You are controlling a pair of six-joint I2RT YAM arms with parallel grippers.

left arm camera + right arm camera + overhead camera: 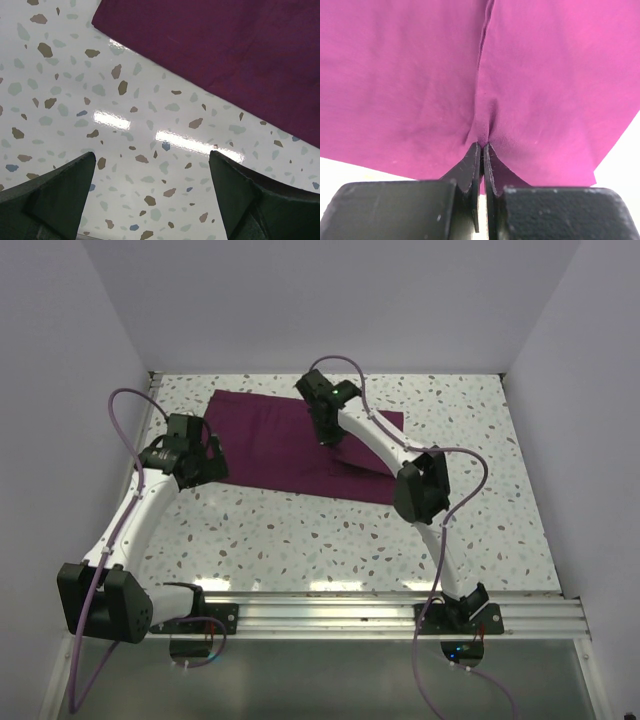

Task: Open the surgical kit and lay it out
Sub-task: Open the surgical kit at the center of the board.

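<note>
The dark magenta-purple cloth wrap point(270, 445) lies spread on the far half of the speckled table. My right gripper point(327, 438) is over its middle, shut on a pinched fold of the cloth point(483, 135); the fabric fills the right wrist view. My left gripper point(205, 462) is open and empty at the cloth's left edge, above bare table; the left wrist view shows the cloth's edge point(225, 60) beyond the spread fingertips point(80, 172). The steel tray and the silver instruments are not visible.
White walls close in the table at the back and both sides. A metal rail point(380, 615) runs along the near edge with the arm bases. Speckled tabletop point(330, 540) lies between the cloth and the rail.
</note>
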